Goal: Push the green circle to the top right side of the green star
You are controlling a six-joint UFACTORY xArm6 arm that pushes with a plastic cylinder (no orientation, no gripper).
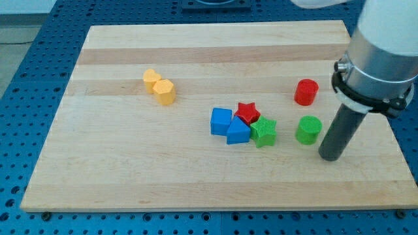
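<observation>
The green circle [308, 129] stands on the wooden board at the view's right. The green star [264, 132] lies to its left, a short gap between them. My tip [331, 156] rests on the board just right of and below the green circle, close to it but apart. The rod rises from there toward the view's upper right.
A red star [247, 112], a blue cube [221, 121] and a blue block [238, 132] cluster against the green star's left. A red cylinder [305, 92] stands above the green circle. Two yellow blocks [160, 87] lie at the upper left. The board's right edge [390, 130] is near.
</observation>
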